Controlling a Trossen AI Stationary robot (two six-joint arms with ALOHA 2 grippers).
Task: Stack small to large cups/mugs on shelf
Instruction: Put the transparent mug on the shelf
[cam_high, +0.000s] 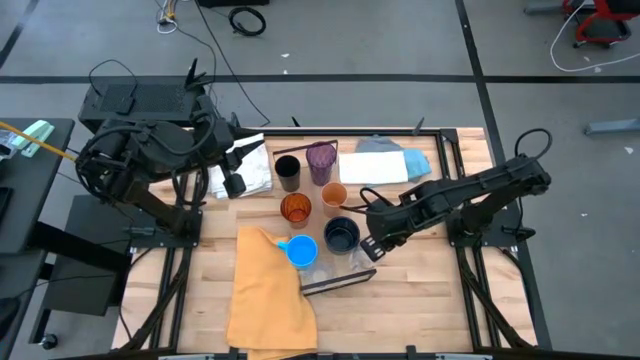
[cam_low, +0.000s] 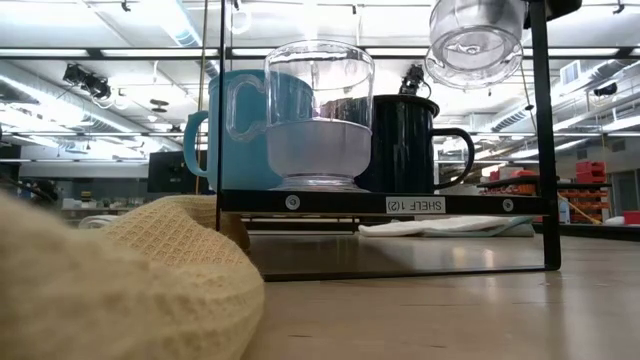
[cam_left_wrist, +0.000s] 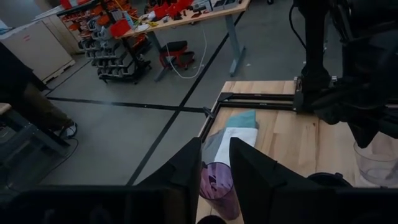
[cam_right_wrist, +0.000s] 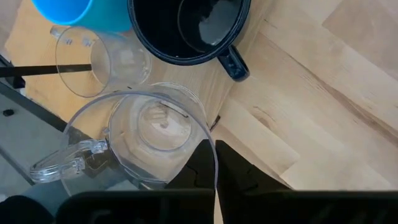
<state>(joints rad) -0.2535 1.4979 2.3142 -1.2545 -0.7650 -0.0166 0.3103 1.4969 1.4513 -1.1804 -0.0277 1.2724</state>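
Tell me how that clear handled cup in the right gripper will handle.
The clear cup looks thin-walled, so probably light. The right gripper pinches only its rim, so it may swing or slip. Its smooth plastic is likely slick.

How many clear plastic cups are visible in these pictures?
2. One clear cup stands on the shelf beside the blue mug. The second clear cup hangs in the right claw, which pinches its rim. Others may be hidden.

White label "SHELF 1(2)" (cam_low: 415, 205) on the shelf's (cam_low: 330, 201) dark front edge (only legible text)
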